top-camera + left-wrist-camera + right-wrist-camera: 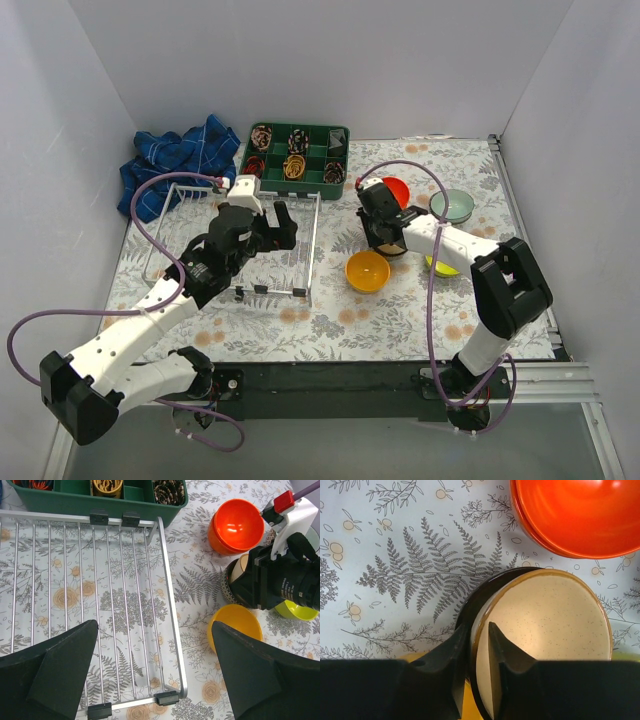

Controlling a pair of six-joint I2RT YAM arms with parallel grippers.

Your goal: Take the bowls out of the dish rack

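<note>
The white wire dish rack (170, 215) holds no bowls that I can see; it also shows in the left wrist view (167, 605). My left gripper (272, 226) hovers open and empty over the rack's right end (155, 680). My right gripper (385, 238) is opening at the rim of a beige bowl (550, 630), one finger inside and one outside. That bowl sits nested in a dark brown bowl (470, 605) on the table. A red bowl (397, 190) stands just behind it, a yellow-orange bowl (367, 271) in front, a lime green bowl (440, 265) to the right, and a pale teal bowl (452, 206) further right.
A green compartment tray (295, 155) of small items stands behind the rack. A blue checked cloth (175, 160) lies at the back left. The red bowl looks like two stacked bowls in the right wrist view (570, 515). White walls close in the table.
</note>
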